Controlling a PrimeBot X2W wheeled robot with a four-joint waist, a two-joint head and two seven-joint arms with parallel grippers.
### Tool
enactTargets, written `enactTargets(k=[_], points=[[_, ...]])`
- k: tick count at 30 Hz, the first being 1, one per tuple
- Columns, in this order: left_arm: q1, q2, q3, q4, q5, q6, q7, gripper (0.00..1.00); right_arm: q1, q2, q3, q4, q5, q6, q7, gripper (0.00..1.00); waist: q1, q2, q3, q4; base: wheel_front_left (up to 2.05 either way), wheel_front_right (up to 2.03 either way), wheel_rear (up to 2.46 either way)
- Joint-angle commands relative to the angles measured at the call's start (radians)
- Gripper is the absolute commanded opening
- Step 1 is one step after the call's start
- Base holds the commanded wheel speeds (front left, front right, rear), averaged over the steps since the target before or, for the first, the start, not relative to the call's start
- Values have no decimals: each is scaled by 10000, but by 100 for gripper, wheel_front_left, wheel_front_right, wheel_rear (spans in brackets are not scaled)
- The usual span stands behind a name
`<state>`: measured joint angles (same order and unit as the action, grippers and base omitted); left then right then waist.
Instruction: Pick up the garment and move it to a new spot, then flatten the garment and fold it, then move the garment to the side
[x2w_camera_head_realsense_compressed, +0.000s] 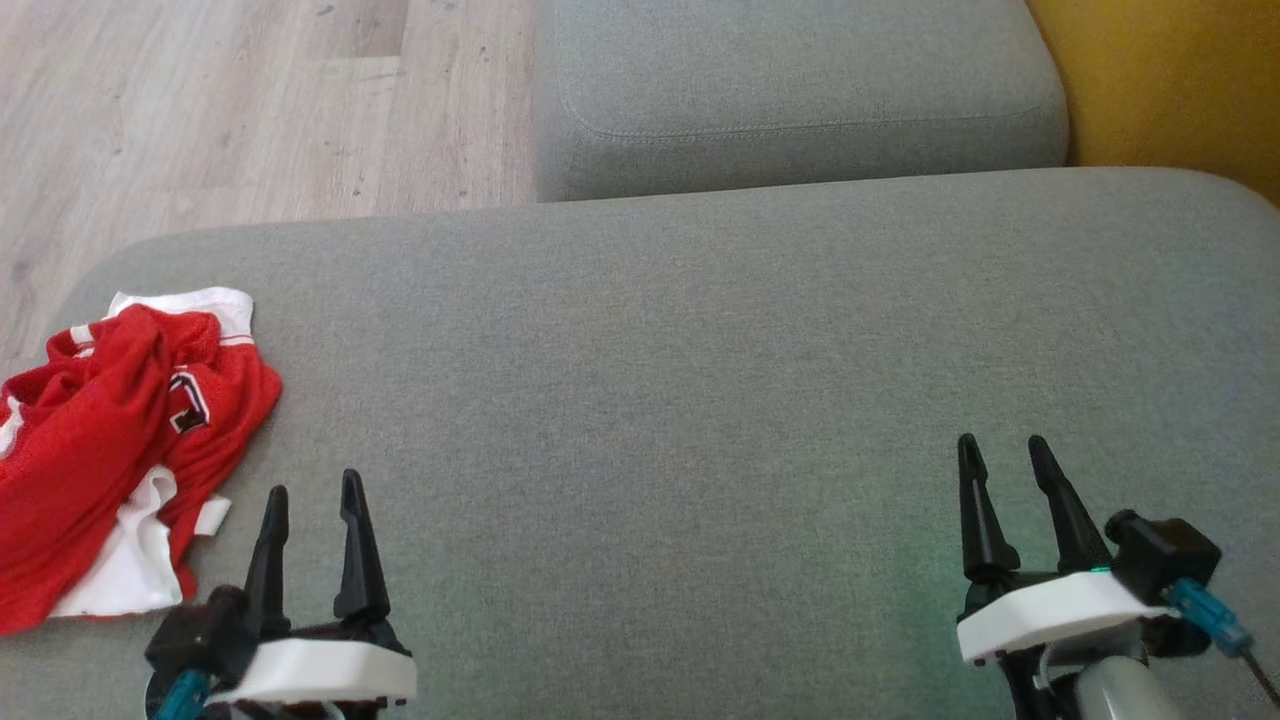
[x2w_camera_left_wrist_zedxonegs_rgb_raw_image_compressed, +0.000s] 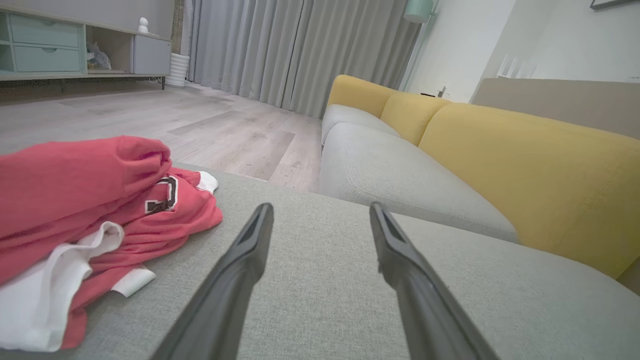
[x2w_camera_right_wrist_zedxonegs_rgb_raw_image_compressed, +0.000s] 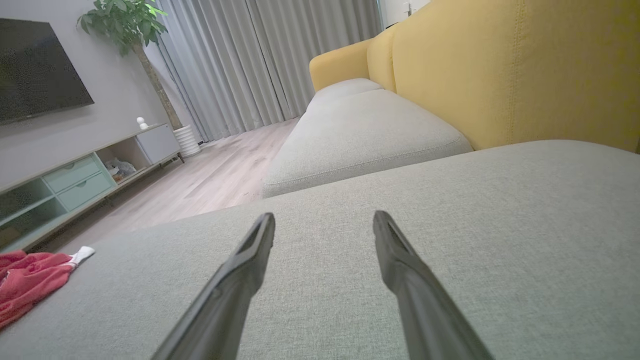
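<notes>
The garment (x2w_camera_head_realsense_compressed: 110, 440) is a red jersey with white trim and a dark patch, lying crumpled at the left end of the grey sofa cushion (x2w_camera_head_realsense_compressed: 700, 380). In the left wrist view the garment (x2w_camera_left_wrist_zedxonegs_rgb_raw_image_compressed: 75, 210) bunches up at the left, and in the right wrist view the garment (x2w_camera_right_wrist_zedxonegs_rgb_raw_image_compressed: 27, 285) peeks in at the far left edge. My left gripper (x2w_camera_head_realsense_compressed: 313, 492) hovers open just right of the garment, nothing between its fingers. Far off at the lower right my right gripper (x2w_camera_head_realsense_compressed: 1003, 447) is open too, over bare cushion.
A second grey cushion (x2w_camera_head_realsense_compressed: 800, 90) lies beyond the wide one. The yellow sofa back (x2w_camera_head_realsense_compressed: 1170, 80) rises at the far right. Wooden floor (x2w_camera_head_realsense_compressed: 200, 110) drops away past the cushion's left and far edges. A low cabinet (x2w_camera_right_wrist_zedxonegs_rgb_raw_image_compressed: 75, 180) stands across the room.
</notes>
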<state>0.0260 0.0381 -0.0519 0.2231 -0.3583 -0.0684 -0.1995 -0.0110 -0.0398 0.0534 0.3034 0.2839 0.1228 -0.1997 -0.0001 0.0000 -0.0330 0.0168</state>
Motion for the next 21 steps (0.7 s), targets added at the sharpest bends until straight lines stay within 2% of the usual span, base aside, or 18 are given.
enactTargets(k=[1,16,21], points=[[-330,111,227,-371,425,106,-181,100,-451,-95,214,-372,-433,69,-183,100,1,0,4,-10,0,0,0],[-352,121,109,-300,2200,266,-597,100,-494,-104,315,-327,-2075,78,-595,100,1,0,-33,-18,0,0,0],[-354,122,115,-140,2239,357,-623,100,-484,-104,232,-208,-2088,79,-621,100,1,0,-67,-8,0,0,0]])
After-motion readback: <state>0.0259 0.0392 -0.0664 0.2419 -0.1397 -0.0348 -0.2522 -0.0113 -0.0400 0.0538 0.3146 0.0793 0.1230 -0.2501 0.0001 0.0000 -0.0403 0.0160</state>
